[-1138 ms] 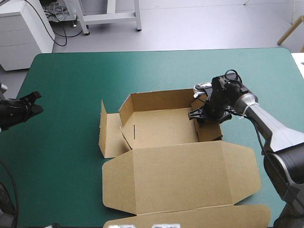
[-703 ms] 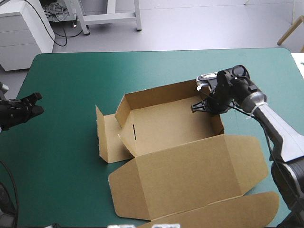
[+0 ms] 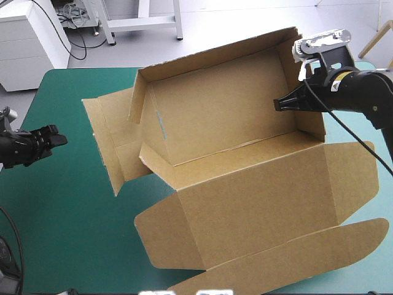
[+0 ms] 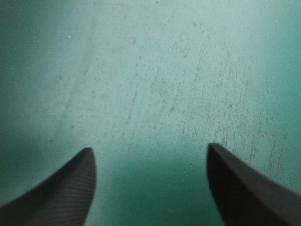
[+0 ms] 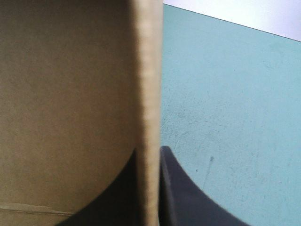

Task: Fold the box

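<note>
Your right claw (image 3: pixel 279 106) is all but closed on the right wall of the brown box (image 3: pixel 227 117), with the board pinched between its black fingers (image 5: pixel 188 202). The box is raised and tilted over the far middle part of the surface (image 3: pixel 73 233), its lid and flaps spreading toward the near edge. Your left claw (image 3: pixel 54 138) is at the surface's left edge, well apart from the box, gaping wide with only the teal-green cover (image 4: pixel 155 84) beneath it.
</note>
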Controlling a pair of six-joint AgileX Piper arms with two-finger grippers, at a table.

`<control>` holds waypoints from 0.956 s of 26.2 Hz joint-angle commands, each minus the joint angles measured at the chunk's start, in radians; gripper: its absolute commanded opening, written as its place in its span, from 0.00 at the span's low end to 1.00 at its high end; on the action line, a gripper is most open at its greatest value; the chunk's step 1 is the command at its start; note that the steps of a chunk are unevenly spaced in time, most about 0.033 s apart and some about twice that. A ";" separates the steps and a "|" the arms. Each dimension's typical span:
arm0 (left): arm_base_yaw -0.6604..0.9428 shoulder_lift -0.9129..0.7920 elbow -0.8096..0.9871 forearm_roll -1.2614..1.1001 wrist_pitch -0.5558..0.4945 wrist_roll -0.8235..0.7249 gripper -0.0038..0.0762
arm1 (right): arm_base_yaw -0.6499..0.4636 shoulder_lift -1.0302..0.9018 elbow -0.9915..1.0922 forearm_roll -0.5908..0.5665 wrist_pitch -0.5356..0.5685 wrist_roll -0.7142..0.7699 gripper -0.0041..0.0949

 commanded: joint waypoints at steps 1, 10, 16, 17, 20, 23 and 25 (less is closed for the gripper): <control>-0.002 -0.042 -0.024 -0.054 0.035 -0.027 0.86 | -0.005 -0.014 -0.030 0.031 -0.086 -0.002 0.03; -0.056 -0.044 -0.015 -0.325 0.251 0.286 0.85 | -0.005 0.085 -0.030 0.258 -0.133 -0.052 0.03; -0.175 -0.046 -0.015 -0.472 0.251 0.360 0.84 | -0.005 0.153 -0.030 0.246 -0.205 -0.003 0.03; -0.188 -0.048 -0.015 -0.476 0.251 0.366 0.84 | -0.005 0.159 -0.030 0.242 -0.216 -0.003 0.03; -0.235 -0.063 -0.015 -0.476 0.252 0.397 0.84 | -0.005 0.178 -0.030 0.227 -0.254 -0.003 0.03; -0.254 -0.092 -0.015 -0.504 0.252 0.426 0.84 | -0.005 0.196 -0.030 0.180 -0.271 0.021 0.03; -0.254 -0.115 -0.015 -0.545 0.252 0.446 0.84 | -0.005 0.206 -0.030 0.131 -0.273 0.049 0.03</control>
